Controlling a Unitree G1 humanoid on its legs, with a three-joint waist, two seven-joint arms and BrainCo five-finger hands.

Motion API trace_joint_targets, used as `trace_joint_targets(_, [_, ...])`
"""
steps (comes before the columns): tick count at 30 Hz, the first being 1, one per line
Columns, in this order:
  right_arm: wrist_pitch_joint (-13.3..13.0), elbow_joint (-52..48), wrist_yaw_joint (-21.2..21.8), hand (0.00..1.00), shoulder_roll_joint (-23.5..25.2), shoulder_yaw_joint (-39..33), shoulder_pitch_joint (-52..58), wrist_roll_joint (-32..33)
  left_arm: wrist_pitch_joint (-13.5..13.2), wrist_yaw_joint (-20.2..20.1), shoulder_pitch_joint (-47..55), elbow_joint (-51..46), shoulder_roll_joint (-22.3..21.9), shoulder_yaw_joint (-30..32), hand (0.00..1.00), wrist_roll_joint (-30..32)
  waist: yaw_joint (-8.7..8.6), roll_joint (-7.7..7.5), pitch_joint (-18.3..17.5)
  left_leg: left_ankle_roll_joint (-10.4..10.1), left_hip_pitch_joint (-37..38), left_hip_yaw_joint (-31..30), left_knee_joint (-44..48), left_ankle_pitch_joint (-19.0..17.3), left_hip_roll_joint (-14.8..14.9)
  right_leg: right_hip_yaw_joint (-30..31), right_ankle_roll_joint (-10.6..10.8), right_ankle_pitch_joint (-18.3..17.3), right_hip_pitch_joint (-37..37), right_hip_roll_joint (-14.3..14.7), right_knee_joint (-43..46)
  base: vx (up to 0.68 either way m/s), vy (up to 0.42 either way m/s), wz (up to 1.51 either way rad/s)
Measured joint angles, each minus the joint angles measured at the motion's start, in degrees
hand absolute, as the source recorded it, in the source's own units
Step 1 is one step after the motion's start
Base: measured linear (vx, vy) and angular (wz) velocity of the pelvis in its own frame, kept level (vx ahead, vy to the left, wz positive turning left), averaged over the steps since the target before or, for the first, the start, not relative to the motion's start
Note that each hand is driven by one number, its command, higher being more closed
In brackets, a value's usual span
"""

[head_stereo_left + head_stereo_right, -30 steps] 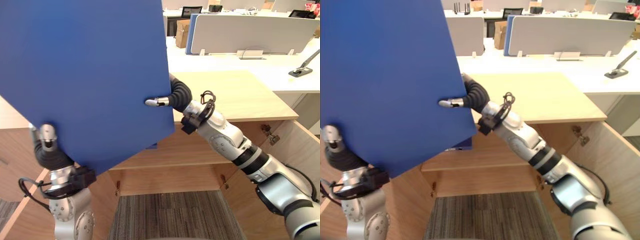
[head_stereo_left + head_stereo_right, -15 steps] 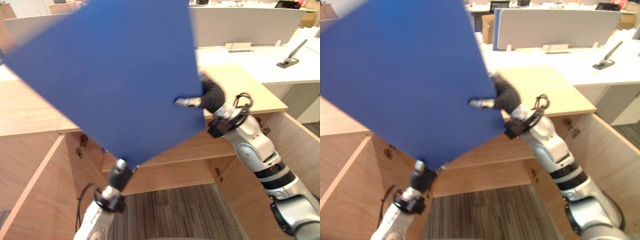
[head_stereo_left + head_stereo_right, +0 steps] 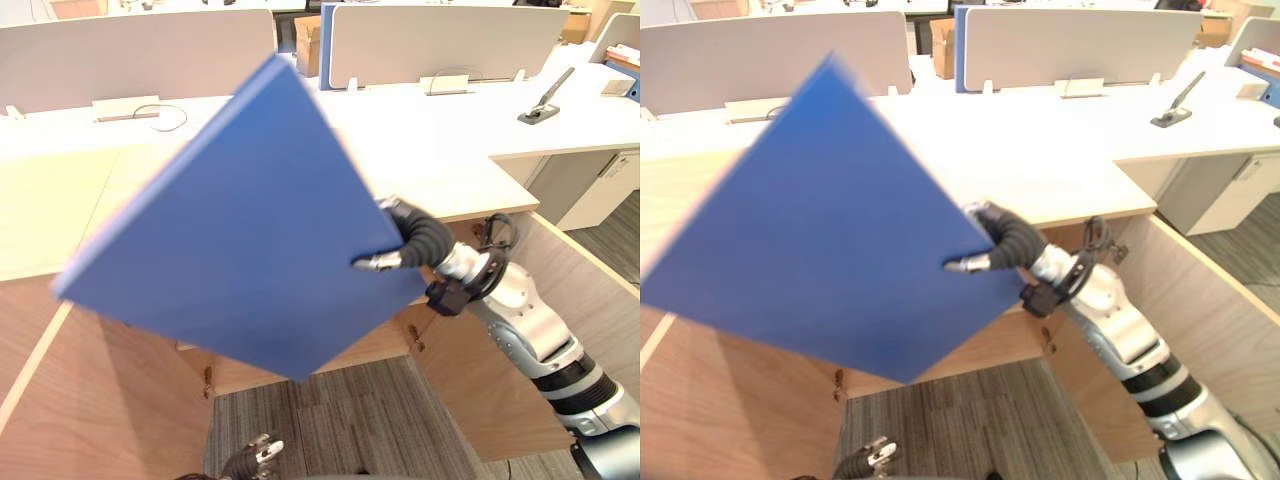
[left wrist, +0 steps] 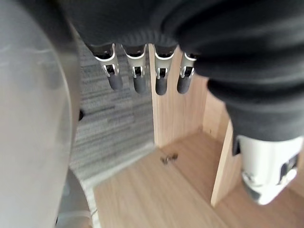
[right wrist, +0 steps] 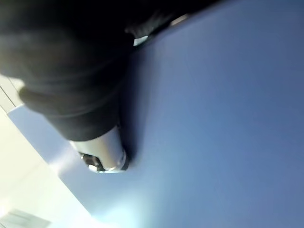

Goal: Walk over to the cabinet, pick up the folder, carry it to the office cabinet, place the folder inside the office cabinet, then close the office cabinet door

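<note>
Robot's right hand [image 3: 412, 240] pinches the blue folder [image 3: 240, 230] at its edge in the left eye view, thumb flat on the near face and the dark ribbed cover wrapped round behind. The folder hangs tilted in the air, above and in front of the office cabinet [image 3: 50, 220], touching none of it. The cabinet's right door [image 3: 585, 285] stands swung open, and a white counter [image 3: 440, 110] runs behind the cabinet. Low down, before the cabinet's open front and over the grey carpet [image 3: 340, 425], the left hand [image 3: 262, 453] shows its fingertips. The right eye view gives the same: folder clear of the cabinet, carried by the right hand alone. The left wrist view has the left hand's fingers [image 4: 135, 78] hanging straight and loose, the thumb [image 4: 266, 175] apart, holding nothing, with a cabinet wood panel and a hinge [image 4: 168, 159] past them. The right wrist view shows the thumb [image 5: 102, 159] pressed on the blue face.
</note>
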Motion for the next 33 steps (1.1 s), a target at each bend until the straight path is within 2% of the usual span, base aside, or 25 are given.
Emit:
trace_joint_targets(3, [0.0,0.3,1.0,1.0,-1.6,5.7,0.8,-10.0,-0.4,3.7,-4.1,7.2,-2.1,7.2,0.0,4.9,0.45,0.36,2.7,1.2,-2.2,0.9,9.2,0.7,1.6,-0.9,-0.8,-1.9,2.6,0.2,0.8,-0.03,-0.066,0.13])
trace_joint_targets(4, [0.0,1.2,1.4,1.0,-1.8,8.5,2.0,-13.9,-0.6,4.9,-4.9,8.9,-2.3,9.1,0.0,6.4,0.7,0.2,3.1,2.8,-3.3,0.9,11.6,2.0,1.7,-1.1,-0.8,-2.2,3.1,-0.3,0.7,-0.04,-0.062,0.11])
trace_joint_targets(6, [-0.1,3.2,2.4,1.0,-2.0,12.2,3.7,-19.6,-0.7,6.1,-5.9,10.1,-2.6,12.3,0.0,9.7,1.35,0.14,4.4,2.9,-4.8,0.8,14.7,4.8,1.6,-1.1,-1.1,-2.3,3.6,-0.7,0.5,-0.03,-0.057,0.06])
trace_joint_targets(7, [-0.2,7.4,3.3,1.0,-1.8,15.7,3.8,-23.1,-1.4,6.7,-6.9,10.1,-3.1,15.1,0.0,12.4,1.89,-0.43,5.8,2.7,-7.2,0.6,17.3,4.3,1.3,-0.9,-1.5,-2.4,3.5,-1.3,0.6,-0.03,-0.054,0.0])
trace_joint_targets(9, [0.0,11.7,3.8,1.0,-1.4,18.5,3.9,-27.6,-1.4,7.3,-7.8,10.1,-3.8,16.1,0.0,15.8,2.77,-0.1,6.3,2.6,-7.7,0.6,13.5,2.0,-0.2,-0.3,-1.6,-2.5,2.9,-1.6,0.6,-0.02,-0.025,-0.13])
trace_joint_targets(10, [-0.1,14.7,3.8,1.0,-0.5,18.5,4.0,-28.1,-1.5,7.8,-7.8,10.2,-4.2,16.9,0.0,16.9,3.0,0.09,6.4,2.6,-7.9,0.7,10.2,2.0,-1.0,0.1,-1.6,-2.4,2.5,-1.4,0.7,0.03,0.058,-0.3])
trace_joint_targets(11, [0.0,17.5,3.2,1.0,0.8,18.4,4.6,-30.6,-1.3,8.1,-7.8,10.6,-4.3,17.4,0.0,18.0,3.22,0.65,6.3,1.9,-7.3,0.8,5.0,3.3,-1.7,0.7,-1.8,-2.0,1.9,-0.7,1.2,0.07,0.107,-0.46])
trace_joint_targets(12, [0.0,20.6,2.9,1.0,2.7,18.2,5.3,-33.7,-0.5,8.5,-7.8,11.8,-4.1,18.0,0.0,19.6,3.74,1.76,6.7,1.2,-4.8,1.4,0.3,5.2,-1.7,1.6,-0.8,-2.3,1.8,0.3,2.5,0.1,0.121,-0.38])
trace_joint_targets(14, [0.0,25.3,2.4,1.0,6.4,16.8,7.3,-37.0,0.8,9.1,-7.8,13.9,-3.9,19.4,0.0,21.0,3.64,0.56,7.0,0.6,-3.1,1.5,-3.2,5.5,-2.6,1.8,-0.3,-2.7,1.5,-0.2,2.7,0.09,0.08,-0.14])
trace_joint_targets(16, [0.6,32.2,0.1,1.0,11.9,14.2,7.9,-43.9,2.0,10.5,-6.5,15.5,-4.2,21.4,0.0,21.3,3.76,0.25,7.1,1.1,-1.5,2.1,-7.6,7.1,-4.5,1.8,0.2,-3.0,1.0,-1.7,2.5,0.1,0.106,0.02])
trace_joint_targets(20, [2.4,38.2,-2.5,1.0,18.7,10.0,8.8,-48.0,2.0,11.4,-5.4,15.3,-5.1,23.6,0.0,21.1,4.6,0.52,7.1,1.1,0.9,2.2,-14.0,9.9,-6.1,1.8,0.5,-3.1,0.4,-2.5,2.0,0.07,0.055,0.04])
trace_joint_targets(24, [3.5,40.1,-5.0,1.0,24.0,9.8,9.6,-47.9,2.0,12.8,-4.3,14.2,-5.5,24.3,0.0,21.1,4.64,0.6,7.0,1.0,2.5,3.0,-16.8,10.5,-6.5,2.4,0.6,-3.1,0.6,-2.4,1.4,0.06,0.029,-0.11])
trace_joint_targets(26, [3.6,41.6,-5.6,1.0,25.7,9.9,9.7,-47.8,1.9,13.1,-4.2,14.0,-5.7,24.3,0.0,21.1,4.73,0.82,6.9,1.1,2.9,3.4,-16.9,10.4,-6.5,2.3,0.7,-3.0,0.3,-2.6,2.3,0.06,0.029,-0.18])
trace_joint_targets(30, [4.4,41.8,-6.6,1.0,26.0,10.0,9.7,-47.9,1.8,13.7,-4.1,13.1,-6.4,23.9,0.0,21.3,5.4,1.95,6.7,1.8,3.2,4.2,-16.5,9.9,-5.8,-0.1,0.9,-3.2,-4.3,-2.9,9.7,-0.04,0.031,-0.25])
trace_joint_targets(32, [4.6,41.8,-7.0,1.0,26.3,9.8,9.9,-47.9,1.8,14.2,-4.0,13.1,-6.4,23.7,0.0,21.3,4.99,2.14,6.8,2.8,3.2,4.3,-15.0,9.2,-5.7,-3.1,2.0,-4.7,-5.4,-4.5,13.5,-0.09,0.044,0.02])
trace_joint_targets(33, [4.7,41.8,-7.1,1.0,26.5,9.2,9.9,-47.9,1.8,14.4,-4.0,13.0,-6.4,23.0,0.0,21.2,5.02,2.13,7.2,3.1,2.9,4.1,-12.9,7.8,-6.0,-7.2,1.1,-7.5,-6.8,-7.8,18.3,-0.08,0.024,0.1])
